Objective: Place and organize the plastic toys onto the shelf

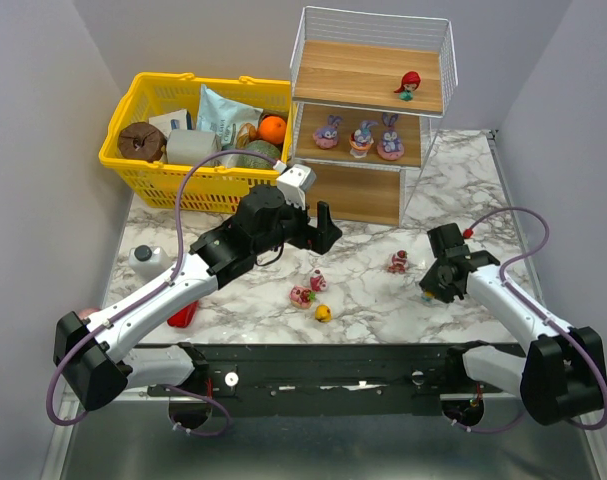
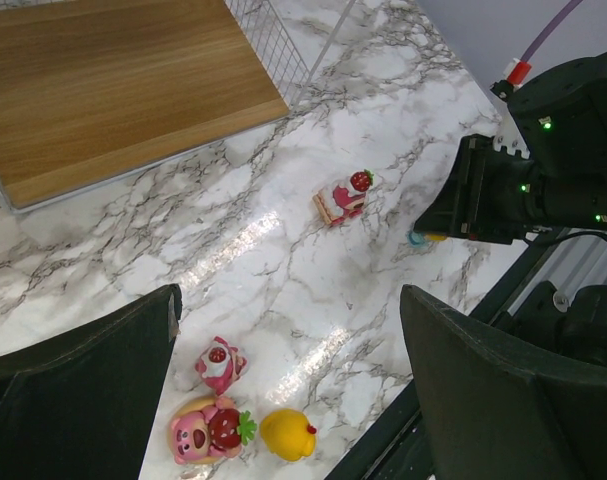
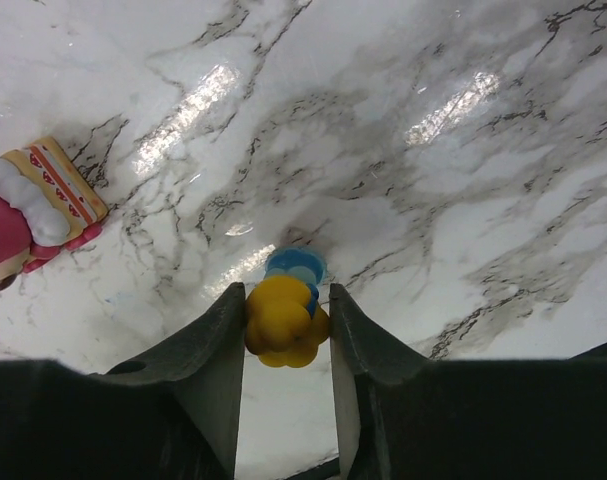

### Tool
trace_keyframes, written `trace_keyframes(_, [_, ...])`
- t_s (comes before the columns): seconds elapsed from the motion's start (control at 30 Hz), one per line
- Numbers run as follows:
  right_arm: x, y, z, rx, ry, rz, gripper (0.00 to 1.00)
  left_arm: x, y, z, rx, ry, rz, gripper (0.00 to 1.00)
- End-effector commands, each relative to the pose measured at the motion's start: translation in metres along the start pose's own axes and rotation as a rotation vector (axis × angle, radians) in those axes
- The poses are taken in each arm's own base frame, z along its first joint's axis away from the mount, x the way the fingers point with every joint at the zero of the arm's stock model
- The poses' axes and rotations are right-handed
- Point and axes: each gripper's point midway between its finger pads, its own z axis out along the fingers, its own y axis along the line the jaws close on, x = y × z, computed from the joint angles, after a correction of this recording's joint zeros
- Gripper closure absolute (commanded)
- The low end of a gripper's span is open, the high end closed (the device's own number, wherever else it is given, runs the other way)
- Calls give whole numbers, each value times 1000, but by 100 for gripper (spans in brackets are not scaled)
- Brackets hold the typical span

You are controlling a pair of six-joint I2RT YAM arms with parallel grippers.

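Observation:
The shelf stands at the back. A red-haired doll is on its top board and three purple-pink bunnies are on the middle board. My right gripper is shut on a yellow-haired doll with a blue base, low at the marble top. A pink toy lies to its left and shows in the right wrist view. My left gripper is open and empty, above two pink toys and a yellow one.
A yellow basket full of groceries stands at the back left. A white bottle and a red object lie by the left arm. The shelf's bottom board lies ahead of the left gripper.

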Motion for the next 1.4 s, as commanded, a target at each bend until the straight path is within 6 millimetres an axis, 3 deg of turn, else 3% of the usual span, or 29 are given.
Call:
trace_keyframes(0.0, [-2,6,-7,-52,0,-24,79,-8,-3,-3,11,-30,22,1])
trace_keyframes(0.1, [-2,12,-19,-100,16,-48,92,-7,-6,-2,30,-26,27,1])
trace_keyframes(0.27, [-4,28,-58,-237,41,-71,95,2,-17,0,111,-6,42,1])
trace_keyframes(0.4, [-11,59,-108,-445,62,-96,96,8,-45,3,282,1,60,1])
trace_keyframes(0.6, [-11,101,-183,-766,132,-166,97,33,-101,3,575,58,178,2])
trace_keyframes(0.77, [-17,120,-242,-978,129,-237,97,36,-120,14,636,89,221,3])
trace_keyframes(0.97, [-17,124,-264,-1056,126,-280,97,26,-132,22,673,68,244,4])
trace_keyframes(1.17, [-11,123,-270,-1090,151,-294,97,23,-125,32,616,49,244,7])
trace_keyframes(1.37, [-7,123,-272,-1108,174,-302,96,30,-130,39,645,74,241,20])
